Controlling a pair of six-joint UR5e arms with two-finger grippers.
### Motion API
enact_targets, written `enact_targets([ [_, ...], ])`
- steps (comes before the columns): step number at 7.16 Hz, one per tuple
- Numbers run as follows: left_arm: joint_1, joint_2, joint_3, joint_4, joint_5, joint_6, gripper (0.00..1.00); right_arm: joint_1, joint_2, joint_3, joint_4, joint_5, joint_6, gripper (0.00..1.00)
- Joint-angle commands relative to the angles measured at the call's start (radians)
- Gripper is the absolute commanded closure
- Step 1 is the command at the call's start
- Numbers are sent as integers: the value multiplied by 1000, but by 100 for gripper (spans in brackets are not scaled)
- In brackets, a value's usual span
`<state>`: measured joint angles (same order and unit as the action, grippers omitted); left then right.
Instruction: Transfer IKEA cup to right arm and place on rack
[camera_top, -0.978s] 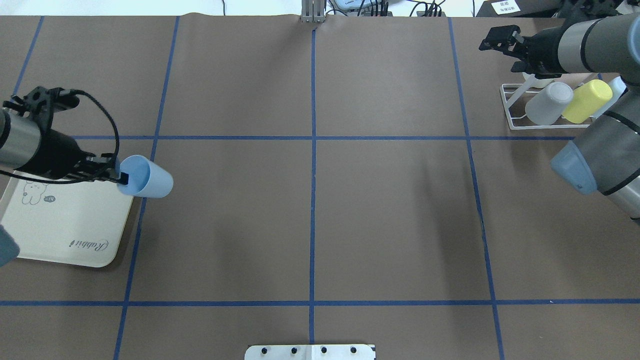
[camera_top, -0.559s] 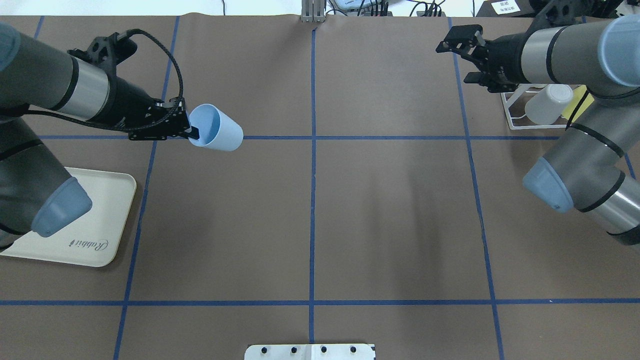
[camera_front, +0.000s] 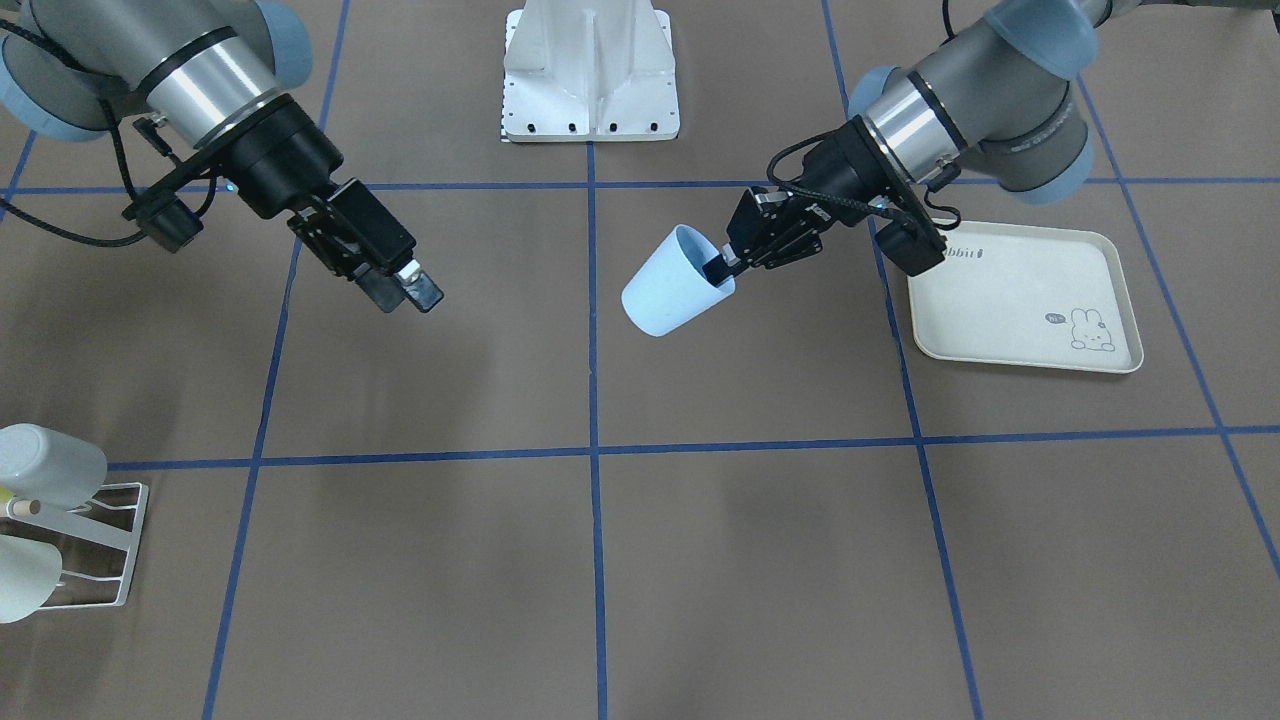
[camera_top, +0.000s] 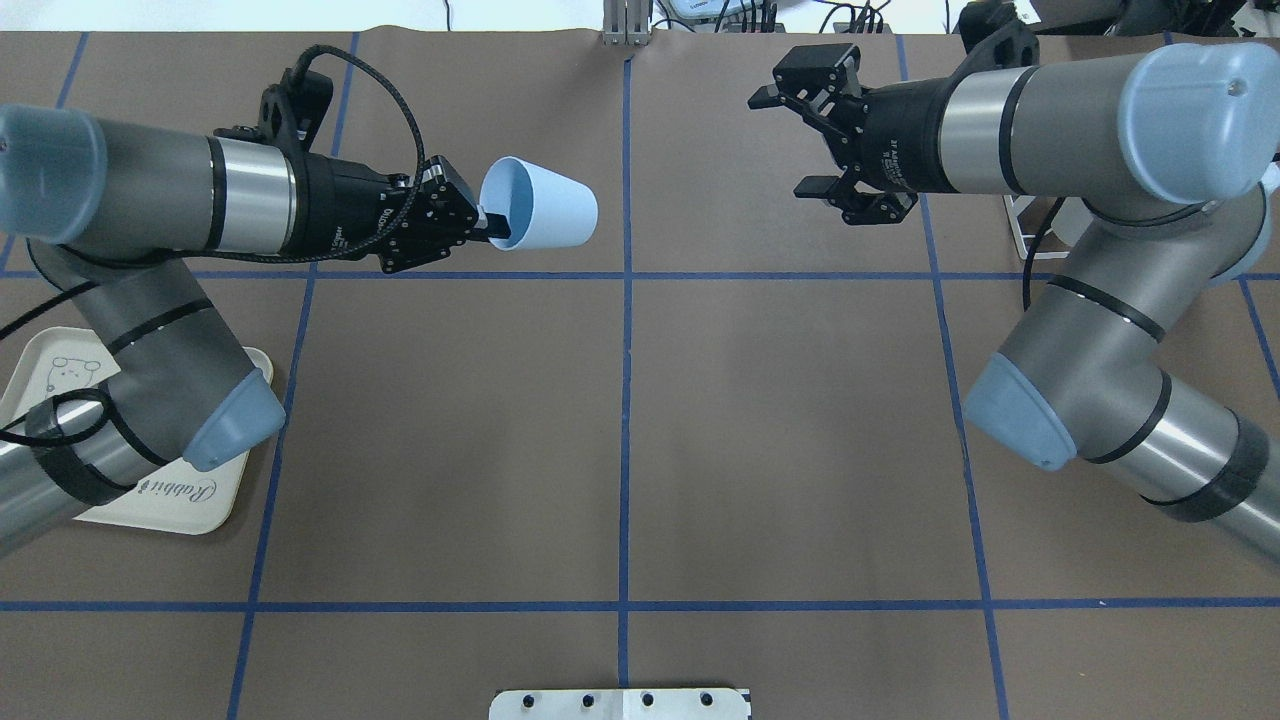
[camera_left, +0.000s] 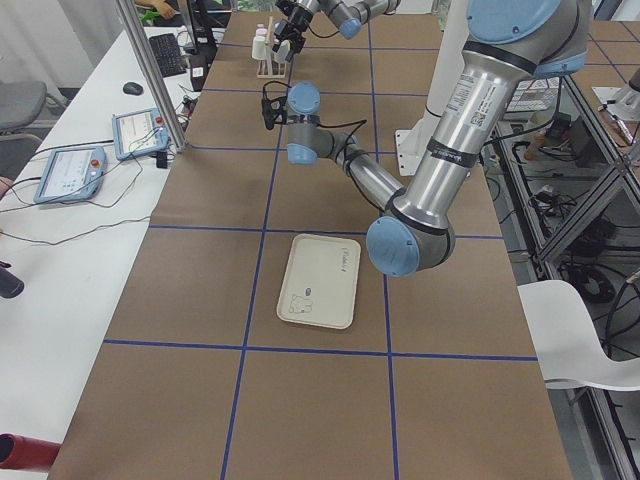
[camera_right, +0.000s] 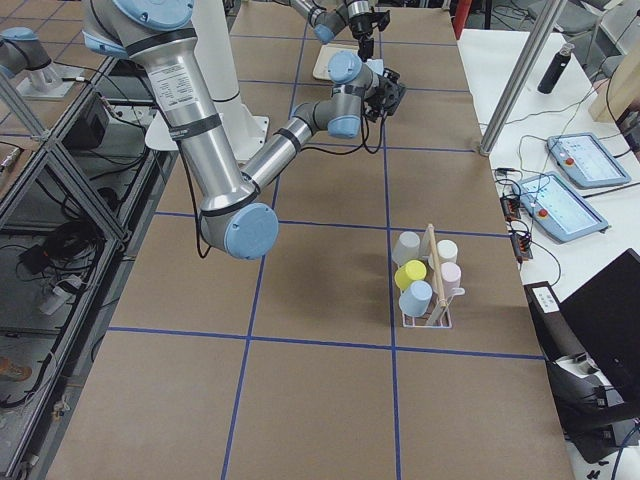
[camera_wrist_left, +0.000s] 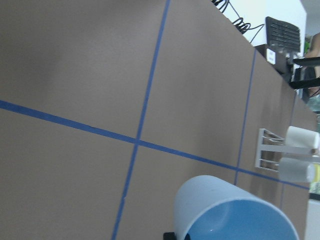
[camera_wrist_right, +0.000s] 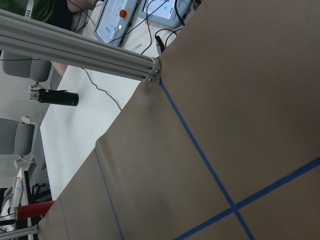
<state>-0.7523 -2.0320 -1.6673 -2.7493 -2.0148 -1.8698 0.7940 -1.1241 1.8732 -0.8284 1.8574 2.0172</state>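
The IKEA cup (camera_top: 548, 214) is pale blue and lies on its side in the air, mouth toward the left arm. My left gripper (camera_top: 489, 224) is shut on its rim, one finger inside and one outside; the same hold shows from the front, cup (camera_front: 665, 292) and left gripper (camera_front: 722, 268). The left wrist view has the cup (camera_wrist_left: 225, 212) at its bottom edge. My right gripper (camera_top: 789, 140) is open and empty, facing the cup across the centre line, a wide gap apart; it also shows from the front (camera_front: 405, 292). The white wire rack (camera_right: 428, 292) stands at the far right of the table.
Several cups, white, yellow, pink and blue, hang on the rack's pegs (camera_front: 60, 500). A cream rabbit-print tray (camera_front: 1010, 335) lies under the left arm's side, also seen from above (camera_top: 190, 500). The robot's base plate (camera_front: 590, 70) sits at the table's near edge.
The left arm has carried the cup from the tray's edge up and toward the table's middle. The right arm has swung away from the rack toward the centre, gripper still open.
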Motion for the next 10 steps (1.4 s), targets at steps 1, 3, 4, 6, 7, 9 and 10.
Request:
enact_targets([
  [1, 59, -5, 66, -267, 119, -158, 100, -50, 10, -20, 174, -16, 166, 0],
  [3, 67, -5, 99, -431, 120, -263, 100, -91, 18, -13, 218, -76, 296, 0],
  [4, 89, -10, 127, -523, 160, -308, 100, -104, 18, -14, 256, -96, 354, 0],
  [6, 143, -23, 139, -604, 244, -330, 100, -131, 18, -20, 290, -121, 399, 0],
  [7, 146, -36, 141, -624, 249, -368, 100, -150, 20, -17, 291, -139, 399, 0],
  [9, 169, -48, 141, -647, 283, -380, 100, -167, 27, -8, 291, -159, 409, 0],
  [10, 174, -48, 141, -647, 284, -381, 100, -167, 27, -8, 293, -159, 422, 0],
])
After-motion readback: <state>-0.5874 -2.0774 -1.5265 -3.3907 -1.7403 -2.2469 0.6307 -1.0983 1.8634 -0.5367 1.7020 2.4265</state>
